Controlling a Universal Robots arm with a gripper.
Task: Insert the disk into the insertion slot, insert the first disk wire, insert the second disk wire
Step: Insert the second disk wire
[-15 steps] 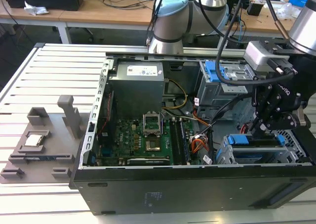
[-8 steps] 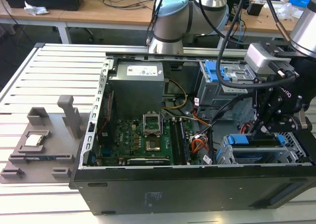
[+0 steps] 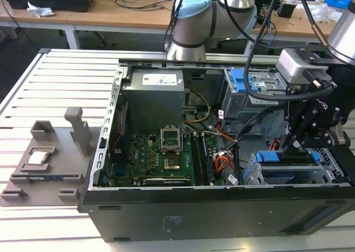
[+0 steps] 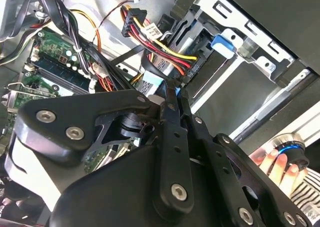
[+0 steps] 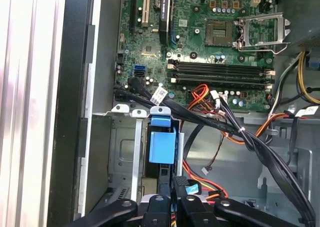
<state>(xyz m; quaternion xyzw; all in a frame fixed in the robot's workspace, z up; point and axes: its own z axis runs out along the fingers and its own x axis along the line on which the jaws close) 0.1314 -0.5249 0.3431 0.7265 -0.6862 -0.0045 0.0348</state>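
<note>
Here the gripper (image 3: 294,146) hangs just above the disk (image 3: 288,171) seated in the slot (image 3: 252,174) at the case's front corner, fingers (image 4: 170,107) drawn narrow, apparently pinching a wire plug (image 4: 150,34).

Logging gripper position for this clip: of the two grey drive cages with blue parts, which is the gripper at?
The gripper is at the lower cage, the insertion slot, near the case's front edge. The taller cage with the blue latch stands farther back, apart from it.
</note>
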